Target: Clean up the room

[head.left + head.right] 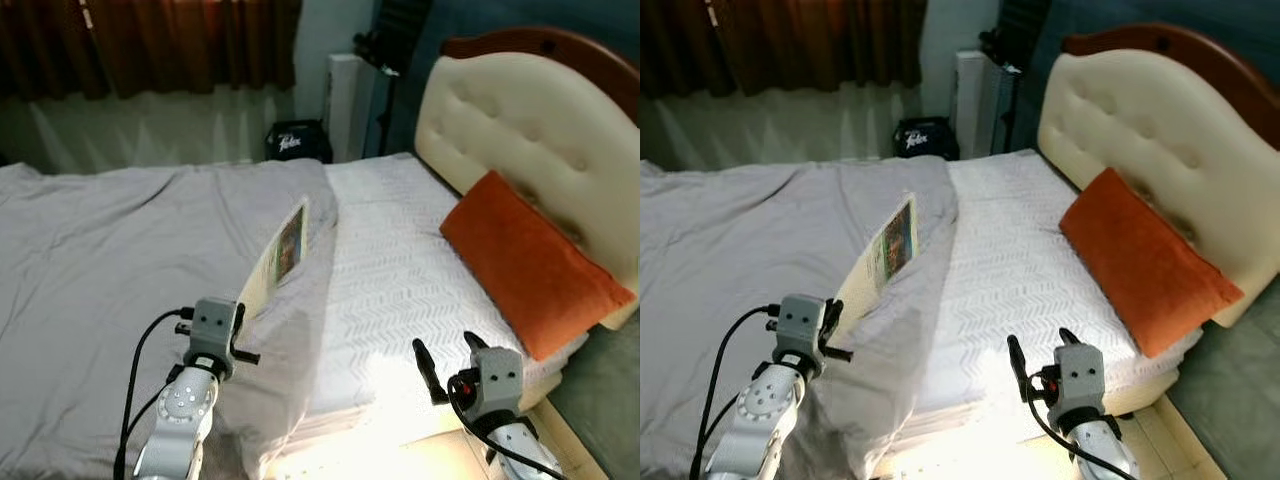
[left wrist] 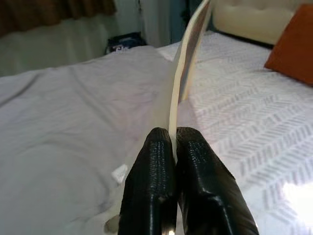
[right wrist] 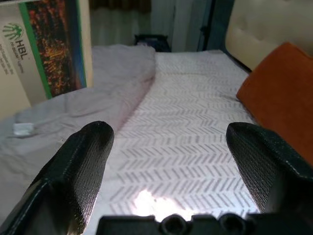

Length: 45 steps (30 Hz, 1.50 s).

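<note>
From the head camera, the left arm reaches up and forward over the near edge of the bed (image 1: 400,250), its left gripper (image 1: 243,318) clamped on the lower end of a thin cream-coloured card (image 1: 278,258) that stands on edge, tilted away over the grey blanket (image 1: 110,260). The right arm is raised low at the bed's near corner, and the right gripper (image 1: 446,362) hovers above the white patterned sheet (image 1: 390,280), fingers spread and holding nothing. An orange pillow (image 1: 530,262) leans against the padded headboard (image 1: 520,130). In the left wrist view, the two black fingers (image 2: 156,181) press together on the card's edge, which rises straight ahead. In the right wrist view, the right gripper's fingers (image 3: 83,161) stand wide apart over the sheet, with the card's printed face to one side and the orange pillow to the other.
</note>
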Motion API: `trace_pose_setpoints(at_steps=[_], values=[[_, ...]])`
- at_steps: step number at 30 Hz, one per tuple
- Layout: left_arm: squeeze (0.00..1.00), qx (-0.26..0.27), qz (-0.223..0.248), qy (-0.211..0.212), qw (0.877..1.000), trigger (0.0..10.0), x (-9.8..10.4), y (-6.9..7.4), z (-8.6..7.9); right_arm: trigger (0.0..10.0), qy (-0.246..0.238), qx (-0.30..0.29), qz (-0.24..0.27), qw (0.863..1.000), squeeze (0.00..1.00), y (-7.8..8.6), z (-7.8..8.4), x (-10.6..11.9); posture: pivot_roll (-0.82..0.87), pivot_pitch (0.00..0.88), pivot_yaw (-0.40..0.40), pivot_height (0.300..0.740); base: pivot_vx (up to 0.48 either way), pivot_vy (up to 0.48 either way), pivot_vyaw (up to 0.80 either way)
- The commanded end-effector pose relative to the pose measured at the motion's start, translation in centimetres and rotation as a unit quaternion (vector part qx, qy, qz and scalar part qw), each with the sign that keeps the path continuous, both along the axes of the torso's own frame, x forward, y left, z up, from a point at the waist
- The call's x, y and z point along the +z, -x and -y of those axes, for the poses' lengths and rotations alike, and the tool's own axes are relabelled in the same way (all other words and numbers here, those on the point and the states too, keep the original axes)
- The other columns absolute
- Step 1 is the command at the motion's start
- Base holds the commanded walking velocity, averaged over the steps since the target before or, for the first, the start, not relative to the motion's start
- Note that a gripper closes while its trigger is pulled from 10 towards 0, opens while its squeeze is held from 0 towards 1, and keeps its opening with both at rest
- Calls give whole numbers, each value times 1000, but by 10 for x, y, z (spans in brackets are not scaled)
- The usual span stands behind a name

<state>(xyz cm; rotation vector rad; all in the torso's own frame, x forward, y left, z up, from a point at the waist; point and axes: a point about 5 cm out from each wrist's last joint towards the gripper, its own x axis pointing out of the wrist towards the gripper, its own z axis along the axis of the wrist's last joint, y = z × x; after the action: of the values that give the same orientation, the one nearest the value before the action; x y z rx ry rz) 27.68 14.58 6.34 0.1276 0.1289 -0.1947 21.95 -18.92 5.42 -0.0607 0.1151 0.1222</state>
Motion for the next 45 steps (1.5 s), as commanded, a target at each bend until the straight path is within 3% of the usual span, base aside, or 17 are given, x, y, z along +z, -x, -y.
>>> trace_pose_setpoints(at_steps=[1,8,13,23,25,29,45], values=[[0,7,32,-9,999,10000,12,-5,-5,10000,0,8,9,1000,0,-4,-3,5,-24,0,-23,740,472,0,0],[0,10,33,-12,999,10000,12,-3,-3,10000,-4,12,7,1000,0,-3,-5,5,-24,0,-22,740,472,0,0],[0,2,34,-19,999,10000,11,-2,-1,10000,-4,10,8,1000,0,-4,-4,5,-22,0,-22,740,466,0,748],[0,-41,28,-36,998,10000,9,-2,14,10000,-3,10,2,1000,0,-3,-5,2,-22,0,-18,740,432,0,0],[0,-47,19,-60,997,10000,6,-3,16,10000,-3,11,0,1000,0,-3,-6,1,-21,0,-15,740,0,0,0],[0,-36,25,-27,999,10000,8,-3,13,10000,-3,12,0,1000,0,-3,-6,1,-21,0,-16,740,0,0,0],[0,-41,37,-38,998,10000,9,0,14,10000,-4,12,0,1000,0,-4,-5,1,-23,0,-18,740,0,-414,0]])
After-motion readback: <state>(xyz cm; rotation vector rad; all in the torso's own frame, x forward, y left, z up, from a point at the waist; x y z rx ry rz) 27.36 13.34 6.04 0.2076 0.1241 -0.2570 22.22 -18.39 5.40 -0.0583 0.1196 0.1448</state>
